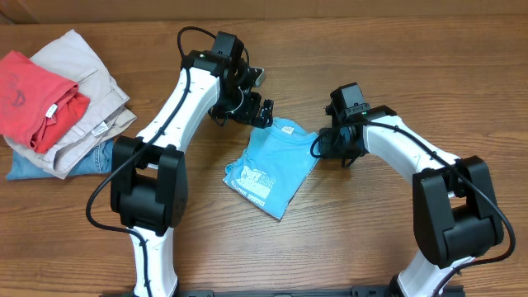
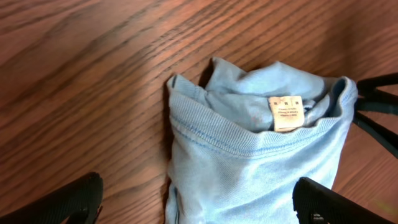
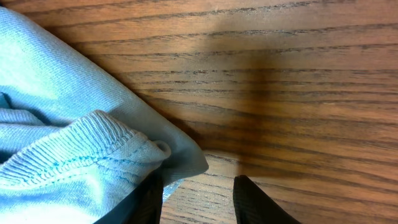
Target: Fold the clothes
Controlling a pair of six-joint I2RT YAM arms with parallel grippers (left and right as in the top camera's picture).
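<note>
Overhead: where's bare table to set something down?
Free: near table edge between left arm and right arm, below the blue T-shirt; far-right corner beyond the right arm; near-left corner below the clothes pile. Crowded: the T-shirt's collar end, flanked by left gripper and right gripper.

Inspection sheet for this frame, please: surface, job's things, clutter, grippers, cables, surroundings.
surface: wooden table, bare grain.
job's things: light blue T-shirt, folded into a compact shape mid-table, collar label showing.
clutter: stack at the left edge: red T-shirt, beige trousers, blue denim.
grippers: left gripper open over the shirt's collar; right gripper part open, shirt edge beside one finger.
cables: black cables along both arms.
surroundings: nothing seen.
</note>
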